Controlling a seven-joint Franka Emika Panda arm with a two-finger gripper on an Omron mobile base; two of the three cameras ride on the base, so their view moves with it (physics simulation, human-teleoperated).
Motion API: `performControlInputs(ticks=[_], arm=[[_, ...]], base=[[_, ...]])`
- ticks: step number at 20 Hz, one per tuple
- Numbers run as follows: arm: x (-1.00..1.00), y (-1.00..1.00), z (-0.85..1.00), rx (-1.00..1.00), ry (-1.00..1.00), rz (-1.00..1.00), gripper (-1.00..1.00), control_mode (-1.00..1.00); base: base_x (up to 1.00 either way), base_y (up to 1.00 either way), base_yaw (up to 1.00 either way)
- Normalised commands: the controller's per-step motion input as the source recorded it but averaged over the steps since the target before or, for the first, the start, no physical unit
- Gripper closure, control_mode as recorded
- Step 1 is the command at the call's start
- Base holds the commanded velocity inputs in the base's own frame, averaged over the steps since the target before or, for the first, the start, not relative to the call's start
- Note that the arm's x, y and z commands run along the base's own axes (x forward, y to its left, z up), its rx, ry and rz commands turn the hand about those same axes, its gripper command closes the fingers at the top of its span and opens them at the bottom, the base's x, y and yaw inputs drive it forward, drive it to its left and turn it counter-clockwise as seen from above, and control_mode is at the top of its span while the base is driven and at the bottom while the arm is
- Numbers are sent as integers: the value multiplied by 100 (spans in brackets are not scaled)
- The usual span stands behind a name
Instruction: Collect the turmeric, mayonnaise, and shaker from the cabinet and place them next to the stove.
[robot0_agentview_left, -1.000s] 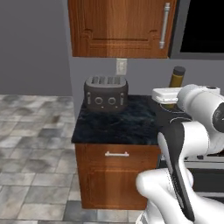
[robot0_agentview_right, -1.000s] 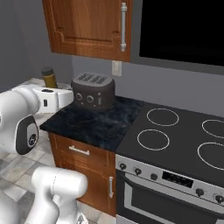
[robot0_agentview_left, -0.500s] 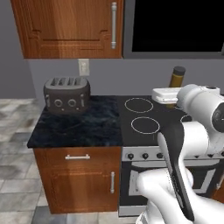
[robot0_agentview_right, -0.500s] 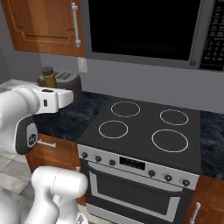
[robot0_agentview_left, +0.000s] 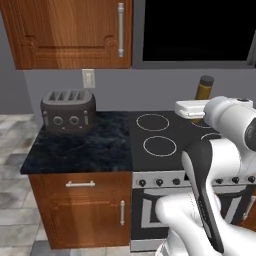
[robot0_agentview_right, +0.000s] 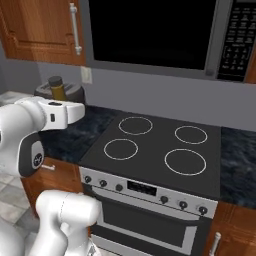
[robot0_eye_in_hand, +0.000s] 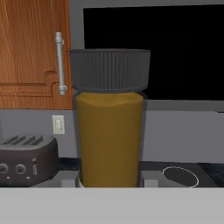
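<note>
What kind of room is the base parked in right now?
A home-style kitchen, by the look of it: a black stove with four ring burners, a toaster on the dark counter, and a wooden wall cabinet above.

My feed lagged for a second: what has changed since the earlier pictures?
The base has driven right along the counter: the toaster slid left in both base views and the stove now sits ahead. That shift is the cameras moving, not the things. Unchanged: the gripper stays shut on the turmeric, carried upright above counter height, and the cabinet door remains closed.
</note>
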Motion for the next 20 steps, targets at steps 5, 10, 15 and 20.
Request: performControlInputs(ticks=[5, 10, 15, 20], arm=[[0, 0, 0, 0, 0, 0, 100, 100], [0, 0, 0, 0, 0, 0, 100, 100], [0, 0, 0, 0, 0, 0, 100, 100], [20, 1, -18, 0, 3, 7, 100, -100]], base=[[58, -1, 1], [64, 1, 0], [65, 9, 0], [38, 7, 1]])
